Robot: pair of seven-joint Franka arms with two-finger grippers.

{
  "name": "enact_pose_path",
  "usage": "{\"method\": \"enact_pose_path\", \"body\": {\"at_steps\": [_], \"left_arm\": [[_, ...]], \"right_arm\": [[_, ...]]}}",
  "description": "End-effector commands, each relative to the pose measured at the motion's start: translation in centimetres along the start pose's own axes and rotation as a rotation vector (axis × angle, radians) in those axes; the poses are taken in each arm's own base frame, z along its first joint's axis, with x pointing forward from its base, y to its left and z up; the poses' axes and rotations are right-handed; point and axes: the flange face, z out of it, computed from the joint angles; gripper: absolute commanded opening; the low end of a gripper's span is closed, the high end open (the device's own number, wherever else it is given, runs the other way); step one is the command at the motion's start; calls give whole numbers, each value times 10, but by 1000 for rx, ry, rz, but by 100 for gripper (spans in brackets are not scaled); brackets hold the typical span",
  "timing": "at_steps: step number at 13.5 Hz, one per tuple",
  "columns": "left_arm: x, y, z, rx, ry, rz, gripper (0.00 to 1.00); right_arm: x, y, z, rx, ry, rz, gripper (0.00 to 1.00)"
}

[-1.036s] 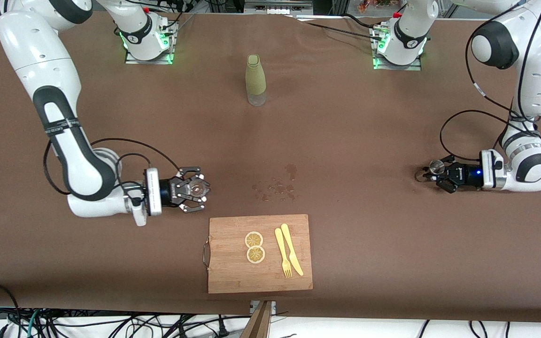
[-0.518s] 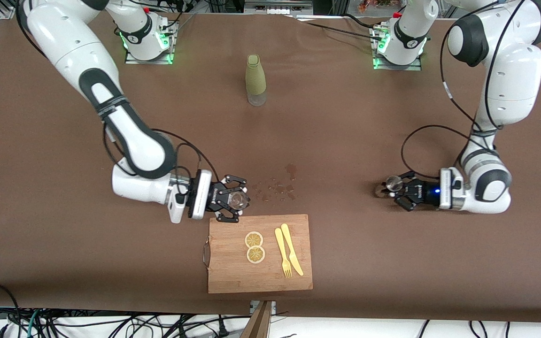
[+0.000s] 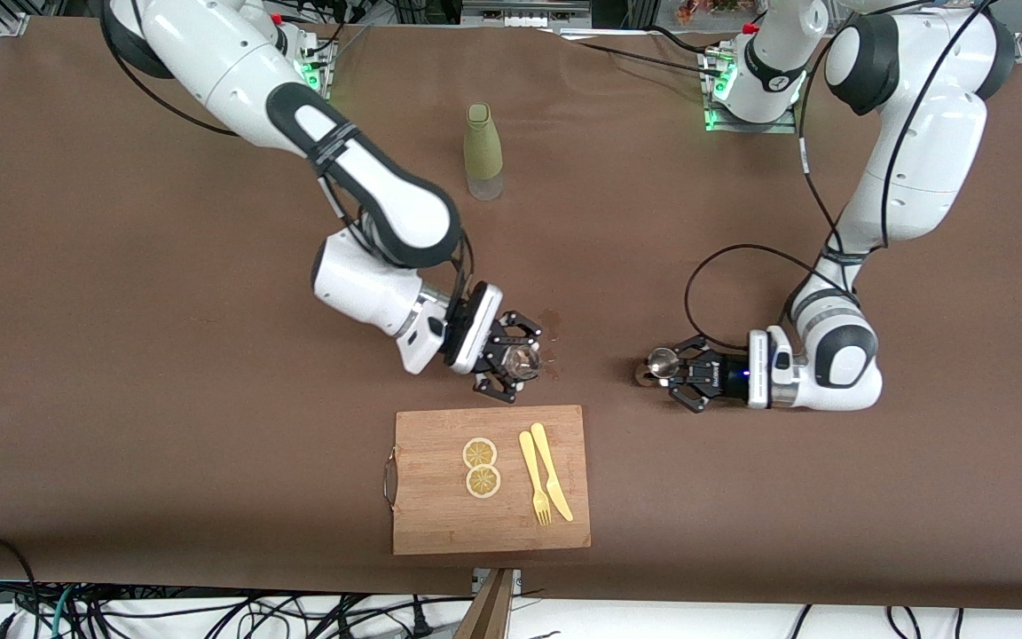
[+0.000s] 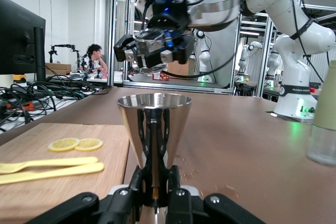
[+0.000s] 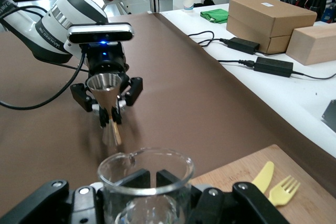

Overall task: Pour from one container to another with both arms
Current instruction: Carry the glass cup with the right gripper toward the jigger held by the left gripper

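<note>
A wide surface (image 3: 742, 497) covered in matte brown sheeting fills the front view, with tangled black cables (image 3: 209, 617) on the pale floor along its near edge. In the left wrist view, aluminium-frame workstations (image 4: 118, 30) stand against white walls, and a seated person (image 4: 94, 59) works at a cluttered desk. In the right wrist view, a white side table (image 5: 273, 85) carries brown cardboard boxes (image 5: 262, 17).

Both arms, left arm (image 3: 910, 160) and right arm (image 3: 298, 115), are glossy white rounded shells with black joint bands. Loose black cables loop alongside. Each base glows green; black skeletal-fingered grippers end white wrists.
</note>
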Motion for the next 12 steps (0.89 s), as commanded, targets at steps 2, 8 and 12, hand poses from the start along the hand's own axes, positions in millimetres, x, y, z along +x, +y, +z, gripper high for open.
{"method": "enact_pose_path", "body": {"at_steps": [2,8,12], "left_arm": [[-3,4,53,28,1,10,0],[-6,10,96,39,14,-8,0],[-9,12,106,44,8,-14,0]], "right_arm": [[19,-25,9,-47,-11,-47,0],[25,-37,15,-89,-43,-156,0],[22,-45,21,-135,-82,-252,0]]}}
